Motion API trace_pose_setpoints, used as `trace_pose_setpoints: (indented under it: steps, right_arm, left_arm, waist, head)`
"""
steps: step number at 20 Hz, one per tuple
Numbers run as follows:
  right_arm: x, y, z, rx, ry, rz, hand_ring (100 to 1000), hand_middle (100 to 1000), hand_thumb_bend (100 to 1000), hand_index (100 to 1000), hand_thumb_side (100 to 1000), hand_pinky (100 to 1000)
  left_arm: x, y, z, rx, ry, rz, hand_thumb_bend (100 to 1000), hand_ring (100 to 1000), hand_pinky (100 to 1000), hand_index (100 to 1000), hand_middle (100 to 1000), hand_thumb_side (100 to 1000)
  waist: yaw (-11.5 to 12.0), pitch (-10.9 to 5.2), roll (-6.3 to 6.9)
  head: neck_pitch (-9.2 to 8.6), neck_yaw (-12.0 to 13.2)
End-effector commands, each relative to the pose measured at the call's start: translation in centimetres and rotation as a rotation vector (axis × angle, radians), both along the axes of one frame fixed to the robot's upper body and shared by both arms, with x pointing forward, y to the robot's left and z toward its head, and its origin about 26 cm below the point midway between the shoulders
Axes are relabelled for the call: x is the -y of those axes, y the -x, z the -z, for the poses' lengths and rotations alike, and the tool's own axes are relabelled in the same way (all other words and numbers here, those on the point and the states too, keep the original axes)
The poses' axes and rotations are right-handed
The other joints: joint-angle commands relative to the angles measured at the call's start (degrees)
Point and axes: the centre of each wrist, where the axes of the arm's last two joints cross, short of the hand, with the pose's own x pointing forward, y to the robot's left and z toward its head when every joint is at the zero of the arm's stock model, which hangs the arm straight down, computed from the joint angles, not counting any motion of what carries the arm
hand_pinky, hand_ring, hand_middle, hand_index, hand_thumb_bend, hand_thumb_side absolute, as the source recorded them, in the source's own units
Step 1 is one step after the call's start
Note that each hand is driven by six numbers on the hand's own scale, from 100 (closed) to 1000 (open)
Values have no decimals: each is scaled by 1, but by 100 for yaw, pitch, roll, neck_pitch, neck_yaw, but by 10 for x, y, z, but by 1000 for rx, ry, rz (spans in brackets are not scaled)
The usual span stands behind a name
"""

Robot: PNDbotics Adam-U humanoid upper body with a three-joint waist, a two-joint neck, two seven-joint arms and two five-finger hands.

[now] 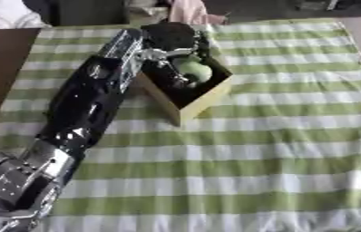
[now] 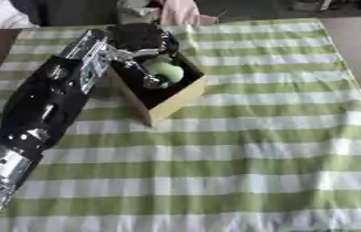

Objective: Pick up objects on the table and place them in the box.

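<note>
A pale green object is pinched by the curled fingers of the left hand, low inside the box. Release is pending. 0 other objects are seen on the cloth.

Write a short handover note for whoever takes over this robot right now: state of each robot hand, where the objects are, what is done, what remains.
Left robot hand: reaching over the box, fingers curled round a pale green round object, held inside the box opening.
Right robot hand: not in view.
Done: the green object has been brought to the box.
Left: release it and withdraw the arm. No other loose objects show on the striped cloth.
</note>
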Motion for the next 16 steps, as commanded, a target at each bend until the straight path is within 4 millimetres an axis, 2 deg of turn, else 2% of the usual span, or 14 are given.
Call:
trace_pose_setpoints:
  steps: [1,5,8,12,16]
  right_arm:
    - [2,2,-7,21,8,0,593,546,100,786,1000,634]
    - [2,2,-6,17,7,-2,593,545,100,786,1000,634]
    - [2,2,-6,15,6,-1,593,545,100,787,1000,634]
    - [2,2,-5,13,5,-1,593,545,100,786,1000,634]
    - [2,2,-4,9,2,0,593,545,100,786,1000,634]
  left_arm:
    - [-1,2,-17,82,-13,2,440,743,619,797,715,100]
    - [-1,3,-20,118,-32,1,509,829,715,849,780,100]
    - [-1,4,-23,143,-48,-7,542,846,730,857,796,100]
    - [-3,4,-25,152,-47,-12,500,833,709,847,775,100]
    - [-3,7,-30,158,8,0,393,798,650,832,732,100]
  waist:
    - [-3,-99,-18]
    - [7,-111,-28]
    - [17,-123,-38]
    - [32,-139,-48]
    - [45,-162,-66]
  head:
    - [-42,2]
    - [-28,7]
    - [-10,4]
    - [10,-7]
    - [21,-10]
